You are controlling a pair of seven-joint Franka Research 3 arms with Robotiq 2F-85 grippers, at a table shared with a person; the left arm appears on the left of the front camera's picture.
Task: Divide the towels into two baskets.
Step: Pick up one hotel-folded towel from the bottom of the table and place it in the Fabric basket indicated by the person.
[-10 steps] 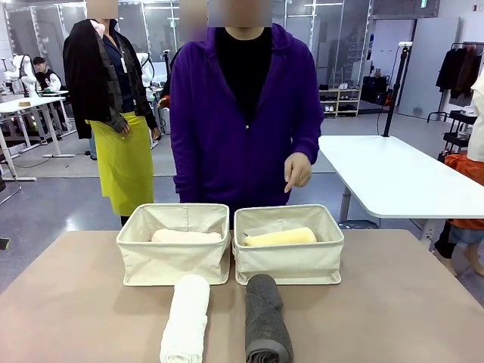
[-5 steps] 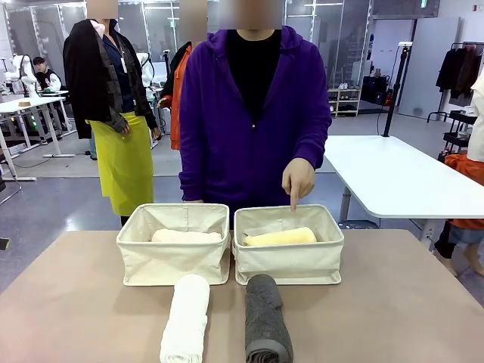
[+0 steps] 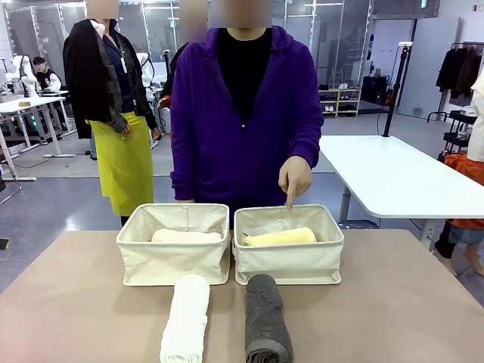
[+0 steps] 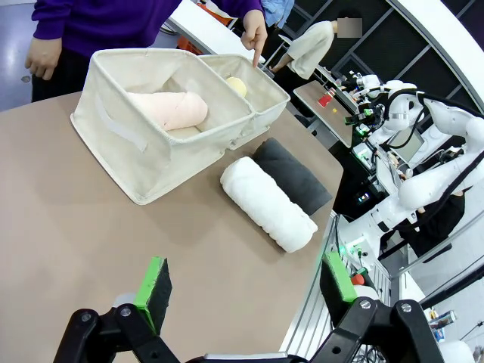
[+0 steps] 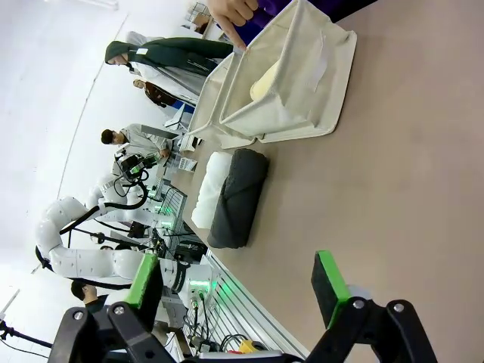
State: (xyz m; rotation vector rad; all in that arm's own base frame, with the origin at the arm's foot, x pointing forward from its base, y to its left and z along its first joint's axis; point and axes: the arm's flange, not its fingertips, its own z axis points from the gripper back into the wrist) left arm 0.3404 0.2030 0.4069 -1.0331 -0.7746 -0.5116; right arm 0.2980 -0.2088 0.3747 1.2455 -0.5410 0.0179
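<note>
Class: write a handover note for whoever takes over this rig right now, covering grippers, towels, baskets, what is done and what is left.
Left gripper and right gripper: open, empty.
Done: peach towel in the left basket, yellow towel in the right basket.
Left: white towel and dark grey towel lie on the table before the baskets, probably one for each.
The person's hand points down at the right basket's far rim.

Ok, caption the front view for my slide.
A hand points at the right basket with its yellow towel; white towel and grey towel lie outside.
</note>
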